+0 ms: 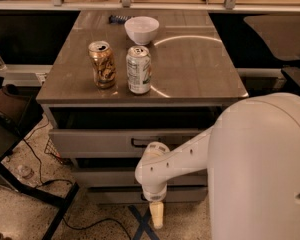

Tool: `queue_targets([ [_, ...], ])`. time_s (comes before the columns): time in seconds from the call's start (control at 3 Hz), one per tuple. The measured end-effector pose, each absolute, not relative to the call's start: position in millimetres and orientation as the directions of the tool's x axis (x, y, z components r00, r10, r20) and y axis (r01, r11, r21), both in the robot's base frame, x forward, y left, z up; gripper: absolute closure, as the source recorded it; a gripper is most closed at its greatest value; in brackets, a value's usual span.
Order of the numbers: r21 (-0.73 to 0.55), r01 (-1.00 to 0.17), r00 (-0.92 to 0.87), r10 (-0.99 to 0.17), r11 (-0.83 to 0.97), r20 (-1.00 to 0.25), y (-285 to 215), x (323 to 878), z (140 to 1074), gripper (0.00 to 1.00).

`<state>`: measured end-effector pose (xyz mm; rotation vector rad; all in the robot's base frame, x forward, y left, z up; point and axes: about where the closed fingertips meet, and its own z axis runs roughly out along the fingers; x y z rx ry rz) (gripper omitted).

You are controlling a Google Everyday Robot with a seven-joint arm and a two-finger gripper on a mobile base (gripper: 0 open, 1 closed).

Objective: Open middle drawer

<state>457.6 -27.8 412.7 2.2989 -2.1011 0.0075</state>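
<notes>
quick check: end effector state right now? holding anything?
End effector: open or closed cannot be told. It hangs pointing down in front of the cabinet, lower than the middle drawer, with nothing seen in it.

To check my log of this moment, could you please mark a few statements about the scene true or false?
1. The gold can and white can stand on the cabinet. True.
2. The bowl lies in a drawer. False: it stands behind the cans.
3. The claw hangs low before the drawers, near the floor. True.
4. The middle drawer juts out farthest. False: the top drawer does.
5. The claw holds a can. False: both cans stand on the cabinet.
</notes>
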Motion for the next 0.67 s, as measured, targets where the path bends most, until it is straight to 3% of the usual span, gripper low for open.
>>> queue_targets([
  [0.33, 0.018, -0.996, 0.091, -0.996, -0.090, 0.022, -28.0, 456.7, 412.7, 0.25],
  [0.67, 0.021, -0.996, 0.091, -0.996, -0.090, 0.023, -28.8, 455.5, 411.5, 0.56],
])
